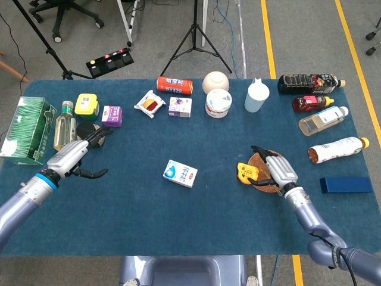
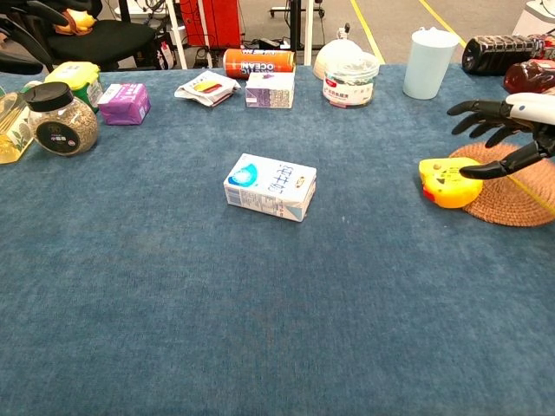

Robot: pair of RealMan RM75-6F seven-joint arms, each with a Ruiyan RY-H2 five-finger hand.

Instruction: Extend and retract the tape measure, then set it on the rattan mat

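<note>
Head view, tape: the yellow tape (image 1: 244, 173) lies at the mat's (image 1: 267, 159) left edge, partly on the rim, partly on the cloth.
Head view, right hand: the right hand (image 1: 275, 170) hovers over the mat with fingers spread, holding nothing; one finger reaches toward the tape, contact unclear.
Head view, left hand: the left hand (image 1: 71, 157) hangs well left of the mat, near the jar (image 1: 87, 130), fingers apart and empty.
Head view, count: one tape, one mat, one white carton (image 1: 180, 173) left of the mat, four bottles lying to the mat's right, one blue box (image 1: 346, 185).
Chest view, tape: the tape (image 2: 448, 179) rests tilted against the mat's (image 2: 513, 193) near-left rim, overhanging the cloth.
Chest view, right hand: the right hand (image 2: 506, 130) is splayed above the mat, gripping nothing; the lower finger sits just beside the tape's top.
Chest view, left hand: barely visible at the top-left corner; state not readable here.
Step in hand: setting down, seemingly almost done.
Doing it well: probably nudge the tape further onto the mat so it sits wholly on the weave, then lift the fingers straight up so none drags it off.
</note>
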